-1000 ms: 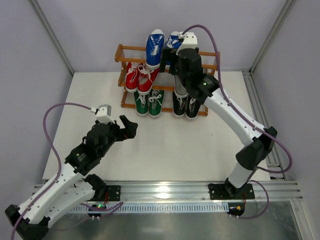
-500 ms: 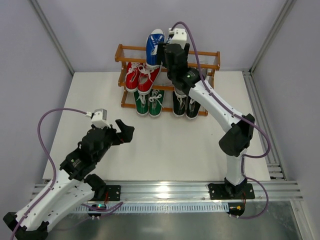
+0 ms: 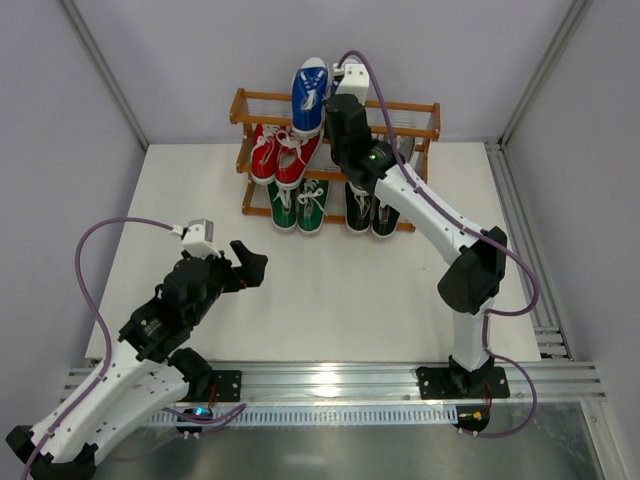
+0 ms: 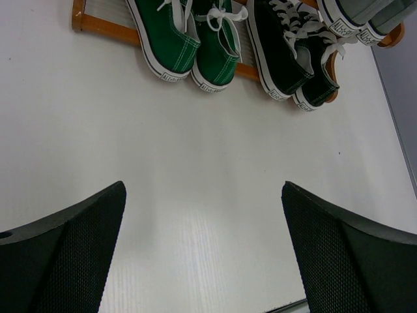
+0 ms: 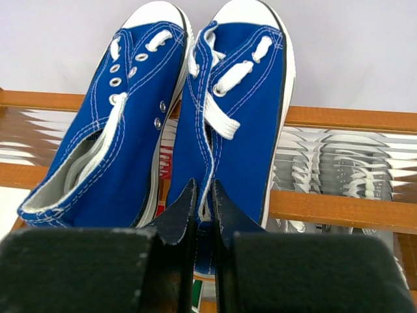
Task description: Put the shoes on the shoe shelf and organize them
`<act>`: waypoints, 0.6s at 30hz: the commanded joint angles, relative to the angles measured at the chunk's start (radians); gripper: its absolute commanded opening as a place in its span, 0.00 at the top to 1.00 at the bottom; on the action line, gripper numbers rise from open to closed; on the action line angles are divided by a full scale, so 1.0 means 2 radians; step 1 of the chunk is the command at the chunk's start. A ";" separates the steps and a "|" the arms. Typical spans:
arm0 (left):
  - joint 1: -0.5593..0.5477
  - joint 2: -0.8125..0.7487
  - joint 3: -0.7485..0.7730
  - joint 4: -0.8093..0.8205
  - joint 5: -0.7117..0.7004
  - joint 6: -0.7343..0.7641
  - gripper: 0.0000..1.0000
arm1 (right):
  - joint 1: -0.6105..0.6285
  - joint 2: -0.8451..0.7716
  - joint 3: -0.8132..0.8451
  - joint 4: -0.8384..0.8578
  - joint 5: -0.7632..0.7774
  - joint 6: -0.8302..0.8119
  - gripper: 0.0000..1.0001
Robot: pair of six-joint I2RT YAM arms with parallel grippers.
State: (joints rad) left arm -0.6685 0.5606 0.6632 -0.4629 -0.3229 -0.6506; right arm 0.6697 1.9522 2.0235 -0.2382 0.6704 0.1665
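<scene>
The right end effector was closed on the right-hand blue shoe, its two fingers pinched together over the thin edge of the shoe's opening near the heel. That shoe lay beside the left-hand blue shoe, their sides touching. Both sat on the left half of the top tier of the shelf, white toes pointing towards the back wall. From above, the right arm hid most of the shoe it gripped.

Lower down, the red pair sat on the left of the middle tier. The green pair sat on the left of the bottom tier and the black pair on its right, heels facing the arms and reaching over the front rail. The heels of the grey pair showed on the tier above the black pair; the rest of them was out of view.

The left end effector was open, fingers spread wide with nothing between them. It hung over the bare white tabletop, well apart from the shelf and pointing towards the green and black pairs
</scene>
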 commanded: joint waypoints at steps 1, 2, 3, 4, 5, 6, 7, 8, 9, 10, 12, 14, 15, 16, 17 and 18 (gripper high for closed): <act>-0.002 -0.003 0.001 0.004 -0.009 0.001 0.00 | -0.003 -0.032 -0.005 0.013 -0.002 -0.004 0.96; -0.002 -0.003 0.001 0.004 -0.009 0.001 0.00 | -0.004 -0.033 -0.002 0.013 -0.006 -0.005 0.96; -0.002 -0.003 0.001 0.005 -0.010 0.001 0.00 | -0.002 -0.034 0.002 0.013 -0.011 -0.005 0.96; -0.002 -0.003 0.002 0.005 -0.010 0.001 0.00 | -0.002 -0.035 0.004 0.013 -0.013 -0.005 0.96; -0.002 -0.003 0.002 0.006 -0.010 0.001 0.00 | -0.002 -0.037 0.008 0.011 -0.018 -0.006 0.96; -0.002 -0.002 0.002 0.006 -0.010 0.001 0.00 | -0.001 -0.037 0.011 0.010 -0.020 -0.004 0.96; -0.002 -0.001 0.003 0.005 -0.010 0.001 0.00 | -0.001 -0.038 0.011 0.009 -0.021 -0.004 0.96; -0.002 0.000 0.004 0.004 -0.010 0.001 0.00 | 0.000 -0.041 0.010 0.006 -0.021 -0.004 0.96; -0.002 0.000 0.004 0.004 -0.010 0.001 0.00 | 0.000 -0.043 0.008 0.006 -0.022 -0.004 0.96; -0.002 0.000 0.004 0.004 -0.010 0.001 0.00 | 0.000 -0.046 0.005 0.006 -0.021 -0.004 0.96; -0.002 -0.002 0.004 0.003 -0.013 0.001 0.00 | 0.003 -0.053 -0.008 0.007 -0.023 -0.003 0.96; -0.002 -0.002 0.004 0.003 -0.013 0.001 0.00 | 0.004 -0.057 -0.015 0.009 -0.025 0.000 0.96; -0.002 -0.002 0.005 0.003 -0.012 0.001 0.00 | 0.006 -0.060 -0.021 0.010 -0.025 0.000 0.96; -0.002 -0.002 0.005 0.003 -0.012 0.001 0.00 | 0.007 -0.061 -0.023 0.011 -0.025 0.000 0.96; -0.002 0.000 0.005 0.003 -0.012 0.001 0.00 | 0.010 -0.061 -0.024 0.012 -0.025 0.000 0.96; -0.002 0.000 0.006 0.002 -0.012 0.001 0.00 | 0.011 -0.061 -0.024 0.012 -0.027 0.000 0.96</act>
State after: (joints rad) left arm -0.6685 0.5606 0.6632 -0.4644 -0.3325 -0.6506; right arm 0.6674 1.9038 1.9778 -0.2382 0.6300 0.1638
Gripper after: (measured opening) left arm 0.996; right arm 0.108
